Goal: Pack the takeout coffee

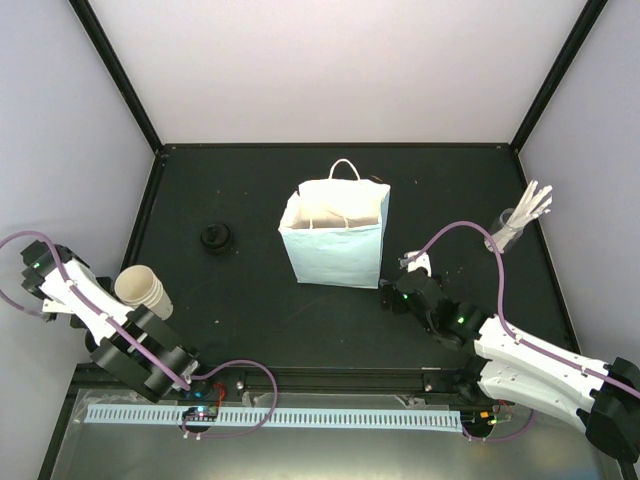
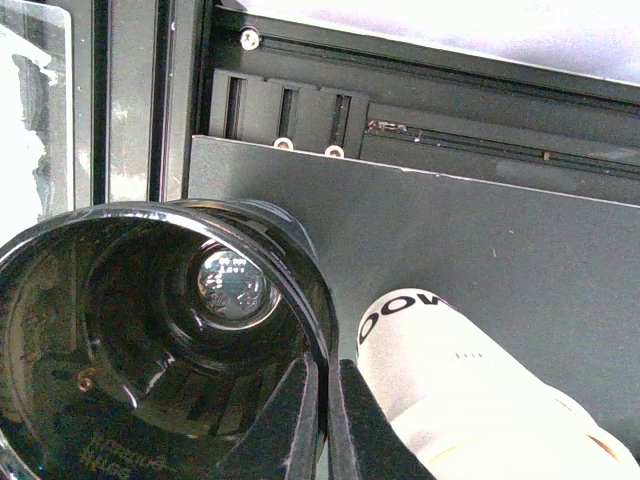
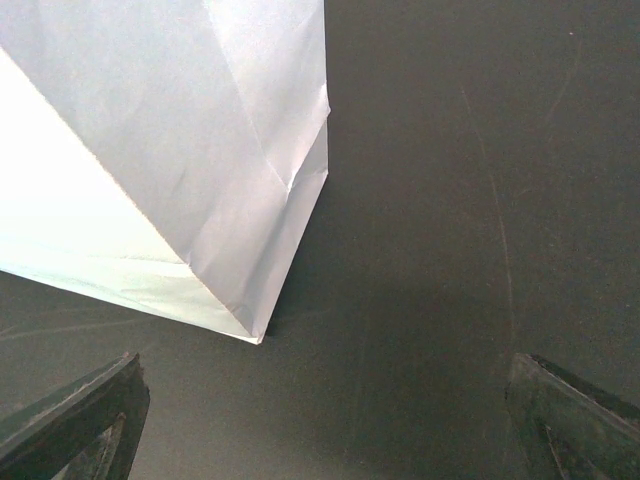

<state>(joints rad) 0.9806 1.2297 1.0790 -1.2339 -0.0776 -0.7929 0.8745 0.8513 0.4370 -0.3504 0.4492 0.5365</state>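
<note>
Early going: left gripper (image 2: 322, 380) pressed together, apparently pinching dark see-through cup rim beside cream cups (image 1: 145, 289); right gripper (image 3: 320, 410) spread by light-blue bag (image 1: 335, 240); 0 cups capped.

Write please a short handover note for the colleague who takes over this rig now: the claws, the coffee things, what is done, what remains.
Left claw: shut, pinching the rim of a dark see-through cup.
Right claw: open and empty, low beside the near right corner of the blue bag.
Things: the stacked cream cups stand upright next to the left claw. A loose lid lies on the table, left of the bag. No cup carrier is in view.
Done: nothing packed; the bag looks empty.
Left: put lids on the cups, then pack them.
</note>
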